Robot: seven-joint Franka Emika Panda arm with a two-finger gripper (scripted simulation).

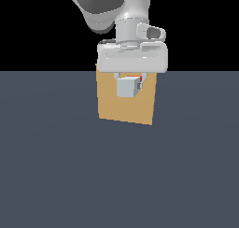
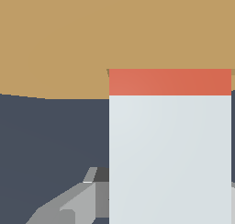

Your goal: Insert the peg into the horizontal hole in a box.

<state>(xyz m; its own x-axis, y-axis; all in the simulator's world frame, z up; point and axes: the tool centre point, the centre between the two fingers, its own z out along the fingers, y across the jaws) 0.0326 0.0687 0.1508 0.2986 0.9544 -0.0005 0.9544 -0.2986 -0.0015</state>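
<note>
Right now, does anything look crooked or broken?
Nothing looks broken. The box sits a bit askew in the exterior view, its bottom edge slanting. The gripper holds the peg level, red end at the box's face.

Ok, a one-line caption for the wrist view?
Held peg, red end forward, meets the tan box face above the dark floor.
</note>
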